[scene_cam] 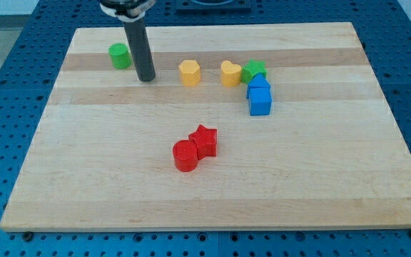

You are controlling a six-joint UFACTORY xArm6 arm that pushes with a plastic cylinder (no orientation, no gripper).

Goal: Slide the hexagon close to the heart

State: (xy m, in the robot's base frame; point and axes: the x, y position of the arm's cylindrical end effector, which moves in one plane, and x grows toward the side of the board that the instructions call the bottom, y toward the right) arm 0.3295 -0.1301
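Note:
A yellow hexagon block (189, 72) lies near the view's top, middle. A yellow heart block (230, 73) lies a short gap to its right. My tip (146, 78) rests on the board to the left of the hexagon, with a clear gap between them. The rod rises straight up from the tip to the view's top edge.
A green cylinder (120, 55) sits just left of the rod. A green star (254, 71) touches the heart's right side. Two blue blocks (260, 95) lie below the green star. A red star (205, 140) and red cylinder (185, 155) sit together mid-board.

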